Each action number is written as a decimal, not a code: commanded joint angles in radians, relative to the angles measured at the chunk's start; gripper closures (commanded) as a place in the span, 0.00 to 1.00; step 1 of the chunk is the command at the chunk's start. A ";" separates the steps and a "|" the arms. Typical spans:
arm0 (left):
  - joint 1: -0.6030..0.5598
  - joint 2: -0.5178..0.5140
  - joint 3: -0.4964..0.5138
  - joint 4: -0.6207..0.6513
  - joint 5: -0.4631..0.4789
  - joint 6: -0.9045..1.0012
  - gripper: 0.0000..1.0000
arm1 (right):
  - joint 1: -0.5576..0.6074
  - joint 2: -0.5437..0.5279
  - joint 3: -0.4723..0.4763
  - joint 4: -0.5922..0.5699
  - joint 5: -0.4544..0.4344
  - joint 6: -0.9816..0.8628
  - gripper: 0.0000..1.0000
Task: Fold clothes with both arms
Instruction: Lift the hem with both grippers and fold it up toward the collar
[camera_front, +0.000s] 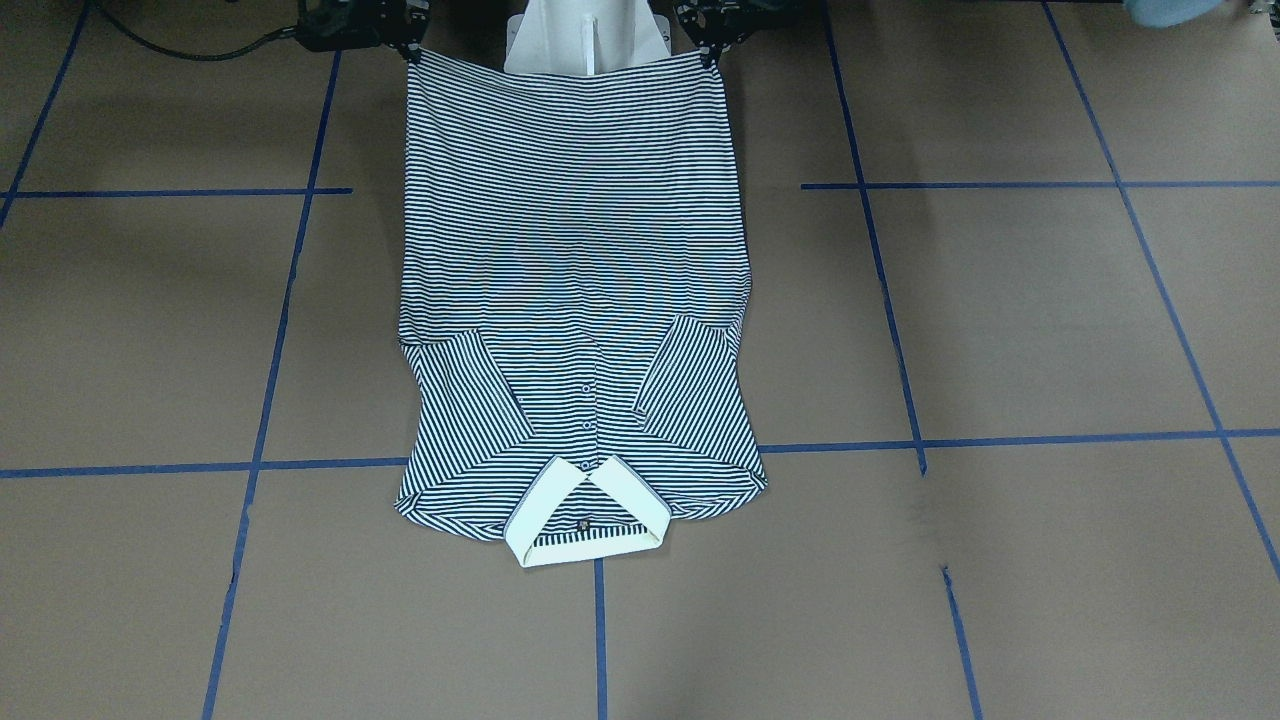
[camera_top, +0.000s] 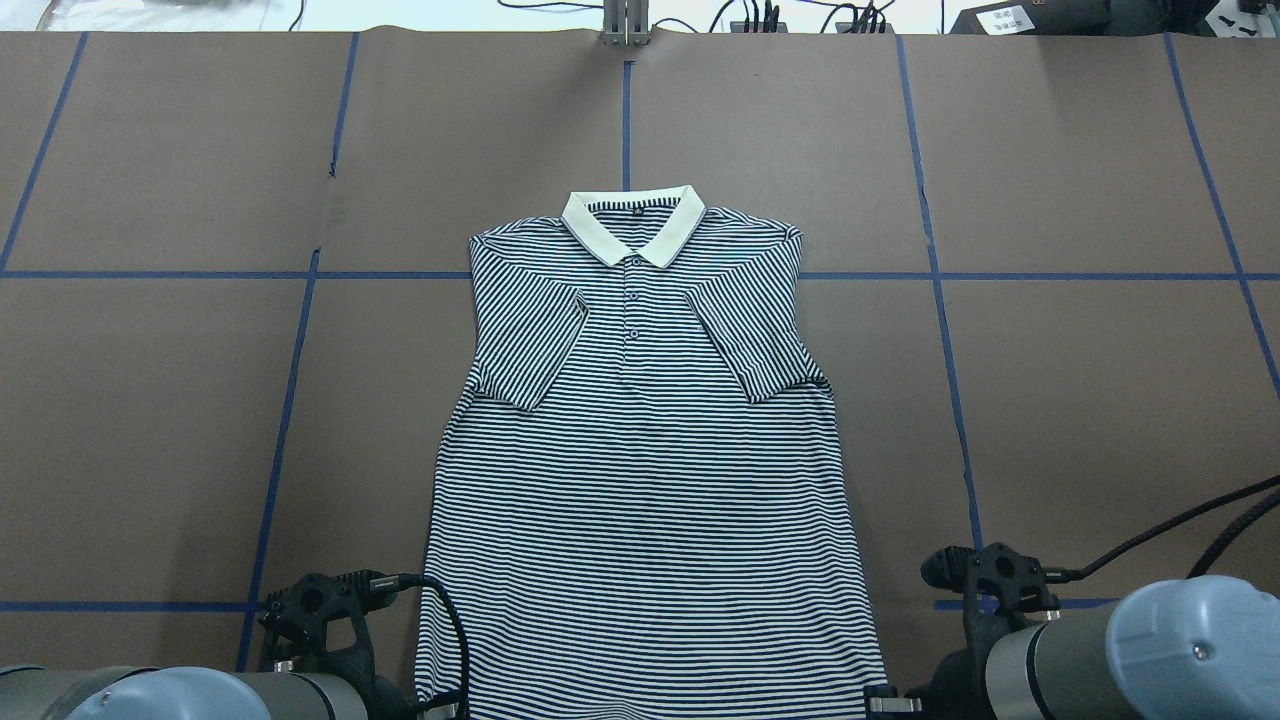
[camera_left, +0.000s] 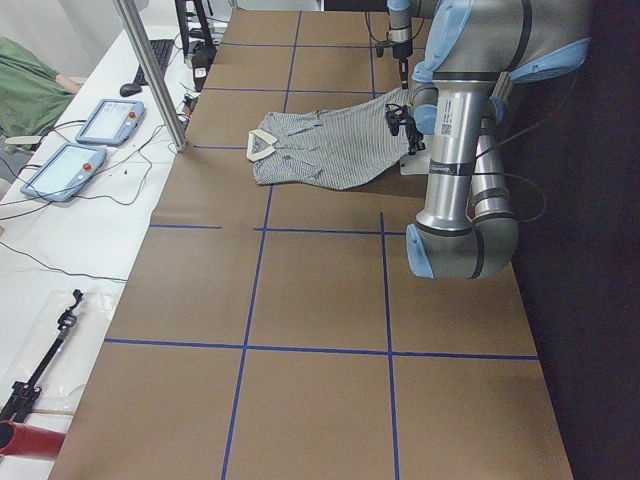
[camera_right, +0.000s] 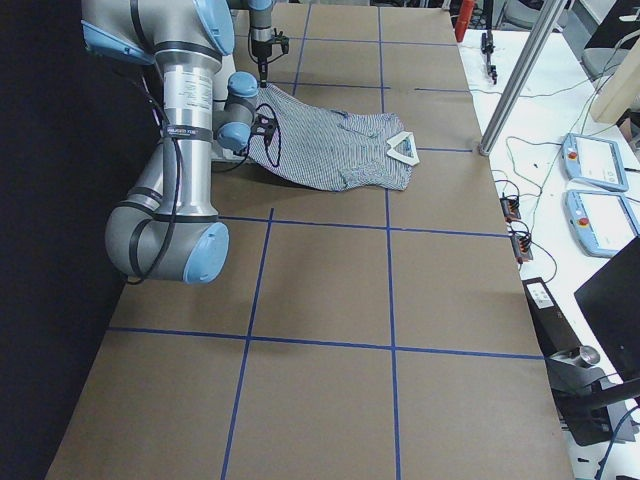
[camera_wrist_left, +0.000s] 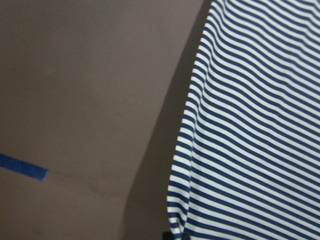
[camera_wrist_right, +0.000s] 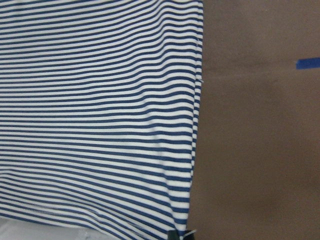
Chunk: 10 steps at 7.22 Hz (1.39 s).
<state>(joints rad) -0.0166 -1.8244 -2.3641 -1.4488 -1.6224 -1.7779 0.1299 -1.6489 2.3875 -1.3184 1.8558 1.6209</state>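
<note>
The navy-and-white striped polo shirt (camera_top: 640, 470) lies face up, its cream collar (camera_top: 632, 222) toward the far side and both sleeves folded in over the chest. Its hem is lifted off the table and stretched taut between the two arms. My left gripper (camera_front: 712, 55) is shut on one hem corner, and its black tip shows at the fabric's edge (camera_wrist_left: 172, 236). At the other hem corner my right gripper (camera_front: 410, 50) is shut as well, seen close up (camera_wrist_right: 180, 234). From the side the shirt (camera_left: 330, 150) slopes up toward the robot.
Brown table covering (camera_top: 150, 420) with blue tape grid lines (camera_top: 280, 430) surrounds the shirt. The white pedestal base (camera_front: 588, 35) stands behind the raised hem. Tablets (camera_left: 80, 145) and cables lie on a white bench beyond the far edge, next to a metal post (camera_left: 155, 70).
</note>
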 joint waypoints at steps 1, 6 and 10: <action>-0.084 -0.021 0.014 -0.004 0.001 0.081 1.00 | 0.165 0.074 -0.045 0.001 0.014 -0.178 1.00; -0.495 -0.167 0.352 -0.156 -0.077 0.302 1.00 | 0.574 0.444 -0.451 0.002 0.098 -0.432 1.00; -0.643 -0.249 0.551 -0.281 -0.097 0.317 1.00 | 0.720 0.681 -0.799 0.008 0.181 -0.556 1.00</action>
<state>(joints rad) -0.6252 -2.0489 -1.8581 -1.7158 -1.7177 -1.4643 0.8052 -1.0177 1.6836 -1.3124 2.0015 1.1127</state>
